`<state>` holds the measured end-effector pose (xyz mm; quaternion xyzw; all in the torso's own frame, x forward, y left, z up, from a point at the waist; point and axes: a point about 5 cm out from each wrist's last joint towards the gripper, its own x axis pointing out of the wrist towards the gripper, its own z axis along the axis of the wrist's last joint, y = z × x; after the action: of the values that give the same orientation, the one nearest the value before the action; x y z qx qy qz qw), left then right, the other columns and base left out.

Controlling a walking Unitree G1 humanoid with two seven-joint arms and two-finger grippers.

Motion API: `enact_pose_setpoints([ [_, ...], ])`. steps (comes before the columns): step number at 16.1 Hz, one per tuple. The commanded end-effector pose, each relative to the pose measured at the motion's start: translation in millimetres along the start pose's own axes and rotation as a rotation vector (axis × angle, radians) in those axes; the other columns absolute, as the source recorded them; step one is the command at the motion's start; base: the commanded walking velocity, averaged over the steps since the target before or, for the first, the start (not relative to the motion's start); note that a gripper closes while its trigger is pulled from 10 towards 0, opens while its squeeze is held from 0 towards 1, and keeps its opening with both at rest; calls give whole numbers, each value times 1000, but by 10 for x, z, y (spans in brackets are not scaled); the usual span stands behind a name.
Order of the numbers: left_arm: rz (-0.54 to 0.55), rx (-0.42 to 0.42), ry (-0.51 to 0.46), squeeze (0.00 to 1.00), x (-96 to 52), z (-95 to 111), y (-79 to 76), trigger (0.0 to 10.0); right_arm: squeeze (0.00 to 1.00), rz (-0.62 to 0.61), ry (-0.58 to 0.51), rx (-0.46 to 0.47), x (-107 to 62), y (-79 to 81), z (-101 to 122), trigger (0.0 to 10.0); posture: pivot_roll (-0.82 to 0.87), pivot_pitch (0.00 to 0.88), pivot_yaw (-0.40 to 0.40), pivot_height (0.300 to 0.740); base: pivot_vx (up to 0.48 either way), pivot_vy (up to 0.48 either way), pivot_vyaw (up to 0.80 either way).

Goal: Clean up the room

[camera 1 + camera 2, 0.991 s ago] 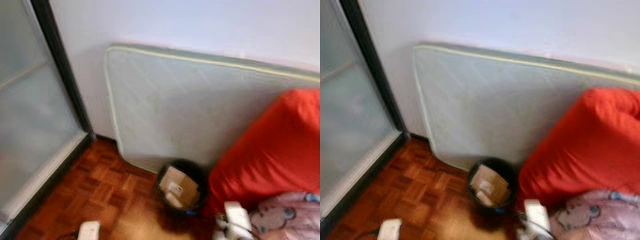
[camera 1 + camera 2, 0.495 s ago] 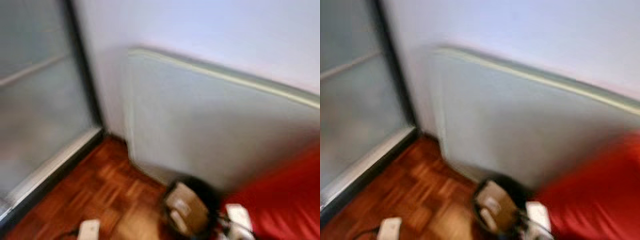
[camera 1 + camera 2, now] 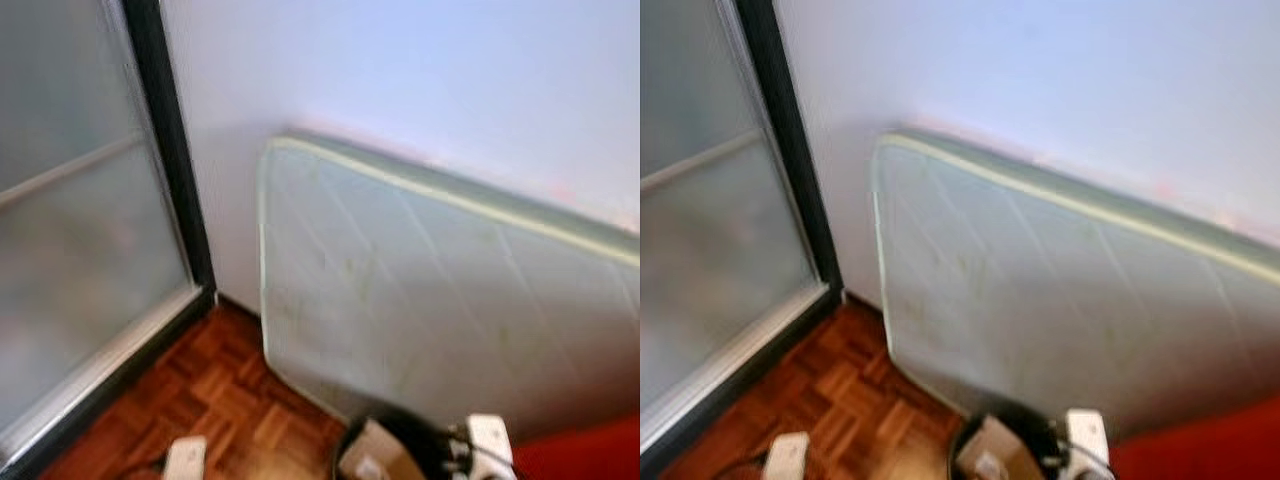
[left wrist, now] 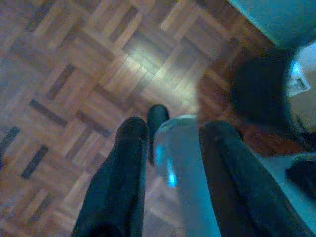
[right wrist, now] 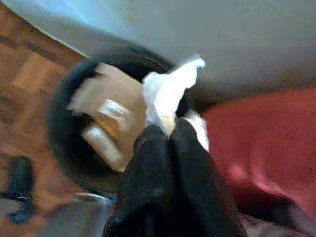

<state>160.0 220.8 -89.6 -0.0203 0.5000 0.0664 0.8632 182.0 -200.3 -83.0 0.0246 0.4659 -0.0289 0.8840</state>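
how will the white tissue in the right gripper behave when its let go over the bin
The white tissue looks crumpled and floppy above the right gripper, so probably very light. It may flutter rather than drop straight into the black bin, or snag on the cardboard there.

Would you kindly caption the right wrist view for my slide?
Right gripper pinching crumpled white tissue above black bin holding cardboard.

The right gripper (image 5: 163,136), jaws pinched on a white tissue (image 5: 165,94), hangs above the black bin (image 5: 66,143).
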Motion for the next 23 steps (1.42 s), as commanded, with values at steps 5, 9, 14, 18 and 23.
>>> enact_pose_setpoints([
  [5,-38,-31,-16,0,7,35,-53,10000,0,-34,-16,-10,-9,-58,7,10000,-5,0,-92,740,62,0,-426],
  [9,-47,-32,-18,0,7,36,-58,10000,0,-23,-24,7,-9,-48,9,10000,-8,0,-91,740,0,0,0],
  [14,-20,-26,-52,0,3,62,-27,10000,0,66,-95,30,-11,20,66,10000,-26,0,-75,740,0,0,0],
  [18,73,-42,-179,0,-21,141,44,10000,0,112,-168,47,-25,56,109,10000,-20,0,-60,740,0,0,0],
  [23,96,-16,-506,0,-88,974,0,10000,0,167,-209,32,-40,94,120,10000,-11,0,-53,740,0,0,0],
])
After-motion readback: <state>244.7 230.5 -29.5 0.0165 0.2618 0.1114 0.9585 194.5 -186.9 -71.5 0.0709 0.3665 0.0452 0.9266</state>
